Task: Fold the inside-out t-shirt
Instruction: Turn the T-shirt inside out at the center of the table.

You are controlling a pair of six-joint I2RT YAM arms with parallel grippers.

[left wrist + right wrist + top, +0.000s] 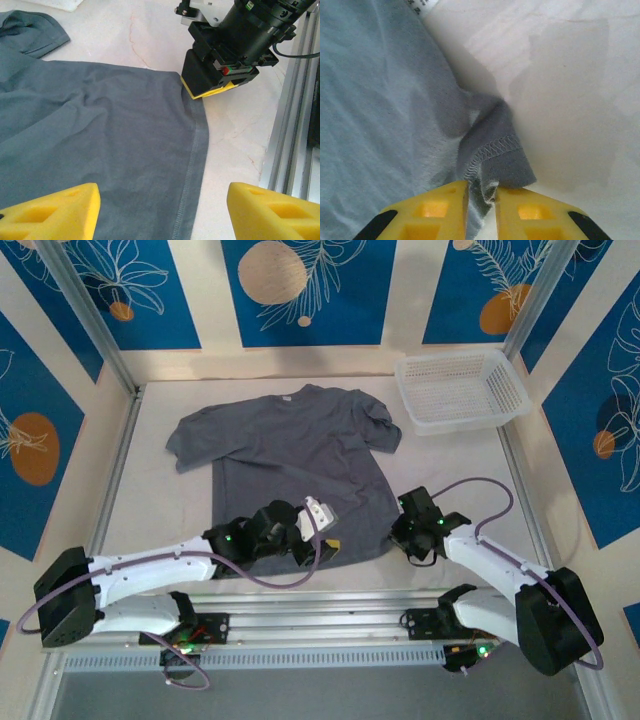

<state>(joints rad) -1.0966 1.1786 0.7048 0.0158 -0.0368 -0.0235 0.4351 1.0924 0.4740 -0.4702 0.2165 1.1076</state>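
while the inside-out t-shirt (290, 460) lies spread flat on the desk (470, 480), collar far and hem near, the right jaws are pinched almost shut on its near right hem corner. seen from the right wrist, their yellow fingertips (440, 210) leave only a slit between them, and a bunched fold of grey cloth with zigzag seam stitching comes up out of that slit. the left wrist view shows one yellow tip of that arm (207, 91) pressed down on the same corner.

the left jaws stand wide open just to the left of it, over the near hem. their yellow fingertips (55, 212) are set well apart, one above the cloth and the other above bare desk, with the stitched near hem running between them. both tips are cut off by the bottom of the frame, so i cannot tell whether they touch the cloth.

from above, the left wrist covers a stretch of the near hem, and the right wrist's black housing hides its own tips. a white label (422, 4) is cut off at the top edge, its print unreadable. a white mesh basket (462, 390) sits at the far right, apart from the shirt.
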